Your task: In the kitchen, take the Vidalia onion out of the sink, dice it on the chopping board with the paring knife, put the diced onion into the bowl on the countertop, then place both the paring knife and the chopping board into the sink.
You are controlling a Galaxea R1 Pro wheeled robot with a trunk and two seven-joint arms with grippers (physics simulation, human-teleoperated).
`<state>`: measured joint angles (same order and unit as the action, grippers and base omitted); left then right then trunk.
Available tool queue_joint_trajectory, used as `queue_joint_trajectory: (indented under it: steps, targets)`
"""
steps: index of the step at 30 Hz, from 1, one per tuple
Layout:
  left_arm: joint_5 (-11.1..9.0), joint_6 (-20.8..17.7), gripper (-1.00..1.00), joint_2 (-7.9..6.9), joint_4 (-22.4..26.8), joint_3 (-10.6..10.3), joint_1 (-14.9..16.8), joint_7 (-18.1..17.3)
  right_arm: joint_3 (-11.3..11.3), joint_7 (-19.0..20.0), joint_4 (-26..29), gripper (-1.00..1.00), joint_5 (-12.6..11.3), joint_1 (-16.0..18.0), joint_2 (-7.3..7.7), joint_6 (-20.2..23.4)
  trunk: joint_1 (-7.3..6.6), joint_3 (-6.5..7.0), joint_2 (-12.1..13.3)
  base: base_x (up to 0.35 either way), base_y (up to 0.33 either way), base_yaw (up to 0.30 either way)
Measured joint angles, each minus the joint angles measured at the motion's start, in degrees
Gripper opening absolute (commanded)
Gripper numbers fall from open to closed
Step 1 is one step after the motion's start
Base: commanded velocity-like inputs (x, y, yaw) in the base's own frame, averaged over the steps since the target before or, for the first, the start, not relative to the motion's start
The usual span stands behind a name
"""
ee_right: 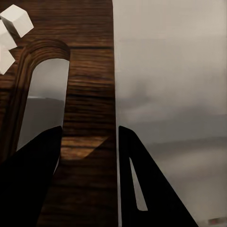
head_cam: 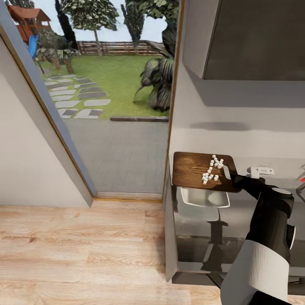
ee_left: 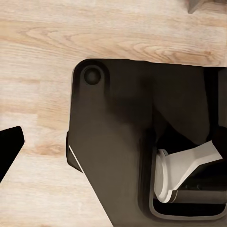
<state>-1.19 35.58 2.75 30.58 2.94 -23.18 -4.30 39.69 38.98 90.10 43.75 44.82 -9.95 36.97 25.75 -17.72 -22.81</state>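
Observation:
My right gripper (head_cam: 235, 179) is shut on the slot-handle end of the brown chopping board (head_cam: 192, 168). The board hangs above the white bowl (head_cam: 204, 197) at the left end of the grey countertop (head_cam: 258, 214). Small white cubes of diced onion (head_cam: 212, 168) lie scattered on the board. In the right wrist view the board's end strip (ee_right: 90, 118) sits between the two black fingers (ee_right: 151, 189), and a few onion cubes (ee_right: 14, 21) show beyond the slot. One black finger (ee_left: 8, 147) of my left gripper hangs over the wooden floor, far out to the side. The paring knife and the sink are out of view.
An open doorway (head_cam: 114, 127) to a paved garden lies left of the counter. A wall cabinet (head_cam: 254, 38) hangs above the worktop. Light wooden floor (head_cam: 76, 245) spreads in front. My dark base (ee_left: 123, 142) sits below the left wrist. A red knob (head_cam: 301, 179) shows at the right edge.

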Motion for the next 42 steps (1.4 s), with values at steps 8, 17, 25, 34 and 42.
queue_joint_trajectory:
  steps: [8,17,25,34,42]
  targets:
    - [0.00,-0.02,1.00,0.00,0.00,0.00,0.00,0.00,0.06,-0.04,0.00,-1.00,-0.07,0.00,0.00,-0.24,0.00,0.00,0.00,0.000,0.003,0.000]
    - [0.00,-0.06,1.00,0.00,-0.08,0.00,0.00,0.00,0.09,0.08,0.00,-1.00,-0.22,0.00,0.00,-0.55,-0.01,0.00,0.00,0.105,0.000,0.000]
    - [0.00,-0.08,1.00,0.00,-0.37,0.00,0.00,0.00,0.15,0.05,0.00,-1.00,-0.40,0.00,0.00,-0.69,0.00,0.00,0.00,0.009,0.000,0.000]
    - [0.00,-0.09,1.00,0.00,-0.44,0.00,0.00,0.00,0.17,-0.05,0.00,-1.00,-0.44,0.00,0.00,-3.71,-0.02,0.00,-0.01,0.131,0.021,0.000]
    - [0.00,-0.09,1.00,0.00,-0.44,0.00,0.00,0.00,0.17,0.01,-0.01,-1.00,-0.40,0.00,0.00,-5.02,0.00,0.00,0.00,0.096,0.004,0.000]
